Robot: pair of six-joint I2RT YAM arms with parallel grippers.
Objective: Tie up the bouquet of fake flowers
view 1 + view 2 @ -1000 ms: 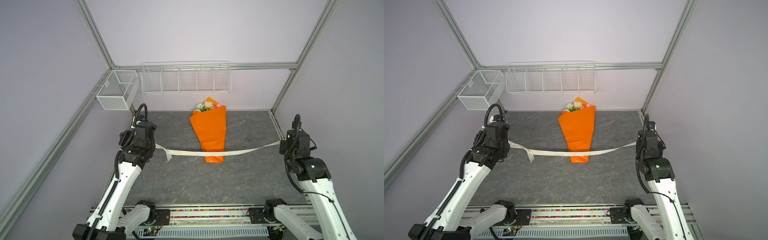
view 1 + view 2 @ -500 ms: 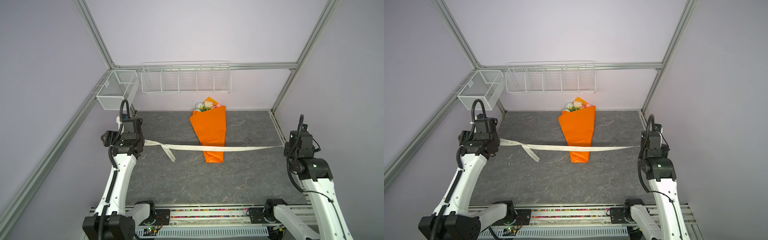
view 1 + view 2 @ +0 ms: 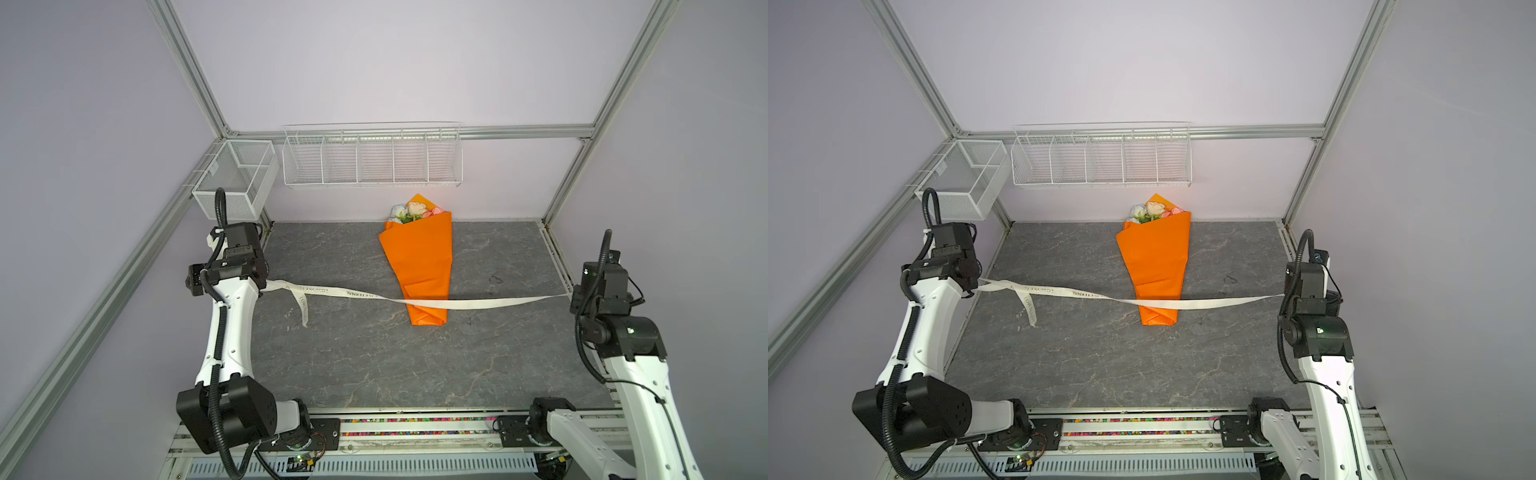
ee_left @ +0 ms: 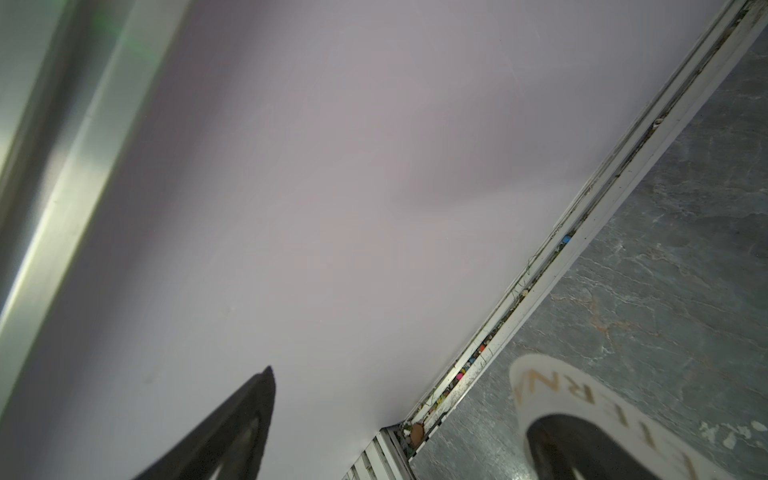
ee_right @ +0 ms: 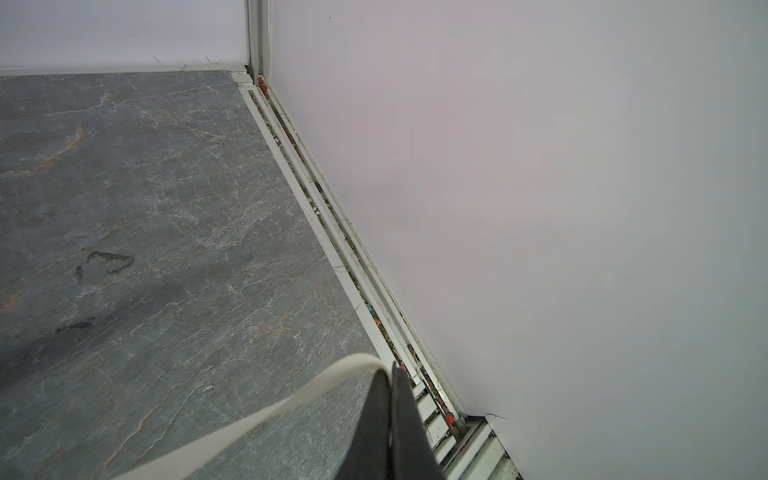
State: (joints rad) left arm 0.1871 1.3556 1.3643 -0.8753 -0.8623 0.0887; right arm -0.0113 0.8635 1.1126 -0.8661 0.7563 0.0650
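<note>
1. Both top views. The bouquet of fake flowers [image 3: 417, 266] [image 3: 1154, 266], wrapped in orange paper [image 3: 424, 245], lies flat on the grey table [image 3: 374, 365] near the back wall. Its blooms point toward the wall and its narrow end toward the front. A cream ribbon [image 3: 478, 302] with printed lettering crosses over the narrow end of the wrap, spanning from the left arm [image 3: 232, 324] to the right arm [image 3: 615, 307]. A loose tail of the ribbon droops onto the table beside the left arm. Both arms sit at the table's side edges, well apart from the bouquet.
2. Left wrist view. The left gripper [image 4: 411, 395] has its jaws spread wide. The lettered ribbon [image 4: 540, 386] curves around one finger [image 4: 557, 444] and is not clamped.
3. Right wrist view. The right gripper [image 5: 392, 370] has its jaws pressed together on the ribbon [image 5: 291, 403], which leads away above the table [image 5: 145, 187].
</note>
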